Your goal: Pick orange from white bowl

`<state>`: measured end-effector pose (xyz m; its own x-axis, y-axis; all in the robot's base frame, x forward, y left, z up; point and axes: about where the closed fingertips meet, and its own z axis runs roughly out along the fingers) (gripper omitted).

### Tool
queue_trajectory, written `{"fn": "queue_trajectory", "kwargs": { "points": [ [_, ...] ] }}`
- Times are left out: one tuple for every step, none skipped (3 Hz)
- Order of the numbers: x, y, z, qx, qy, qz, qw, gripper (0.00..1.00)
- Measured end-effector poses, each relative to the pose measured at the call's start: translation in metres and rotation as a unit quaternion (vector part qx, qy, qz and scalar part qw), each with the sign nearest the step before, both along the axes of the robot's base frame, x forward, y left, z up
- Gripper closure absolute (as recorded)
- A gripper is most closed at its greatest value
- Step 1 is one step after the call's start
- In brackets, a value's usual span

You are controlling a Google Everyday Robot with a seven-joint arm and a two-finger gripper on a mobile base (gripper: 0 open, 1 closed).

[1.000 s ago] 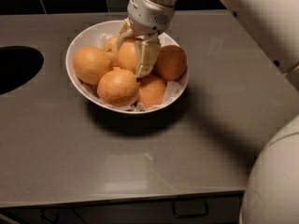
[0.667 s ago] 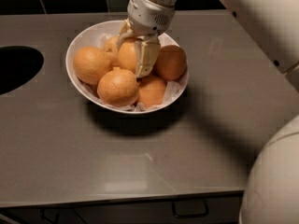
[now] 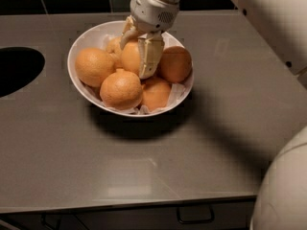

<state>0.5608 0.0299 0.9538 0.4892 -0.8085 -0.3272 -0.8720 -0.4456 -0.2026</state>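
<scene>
Cream hand (image 3: 135, 60) around orange (image 3: 130, 56), white bowl (image 3: 93, 32)

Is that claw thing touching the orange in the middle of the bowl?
Cannot tell. In the camera view the gripper reaches into the white bowl and overlaps the orange, hiding where contact or a gap would show.

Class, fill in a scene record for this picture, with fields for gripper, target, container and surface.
gripper: gripper down inside the white bowl, at the middle orange
target: orange, centre of the pile, one of about six
container: white bowl, paper-lined, upright on the counter
surface: grey counter, with a dark round opening at its left
</scene>
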Motion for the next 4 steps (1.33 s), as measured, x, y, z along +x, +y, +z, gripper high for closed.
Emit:
{"fn": "queue_trajectory", "kwargs": {
  "points": [
    [-0.005, -0.003, 0.019, 0.007, -0.019, -0.008, 0.9998, 1.0],
    [-0.011, -0.004, 0.039, 0.01, -0.036, -0.009, 0.9993, 1.0],
    [-0.027, -0.002, 0.073, 0.022, -0.073, -0.005, 0.9971, 1.0],
    [-0.027, -0.002, 0.073, 0.022, -0.073, -0.005, 0.9971, 1.0]
  ]
}}
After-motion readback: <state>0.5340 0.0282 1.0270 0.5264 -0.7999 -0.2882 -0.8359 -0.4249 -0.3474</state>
